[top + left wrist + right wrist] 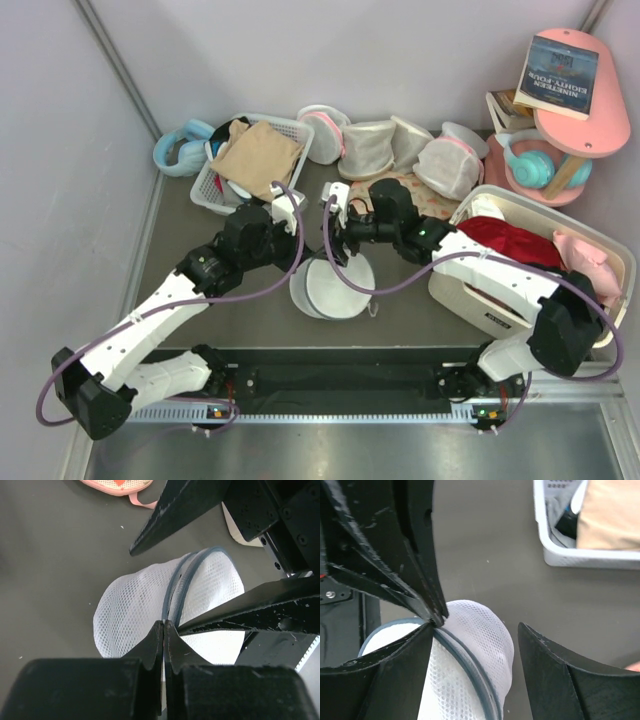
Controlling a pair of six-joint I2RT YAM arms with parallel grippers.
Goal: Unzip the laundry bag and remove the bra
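Observation:
The laundry bag (335, 292) is a round white mesh bag with a grey zipper rim, held up above the dark table between both arms. My left gripper (164, 623) is shut, its tips pinched on the bag's zipper rim (176, 587); it sits at the bag's upper edge in the top view (300, 265). My right gripper (475, 627) is open, its fingers (555, 675) either side of the bag's upper edge (480, 630), and shows above the bag in the top view (345, 258). The bra is hidden.
A white slatted basket (215, 190) with tan cloth stands at the back left, also in the right wrist view (580, 557). Mesh bags with pink trim (400, 145) line the back. A white bin (470, 290) with a red garment is at the right.

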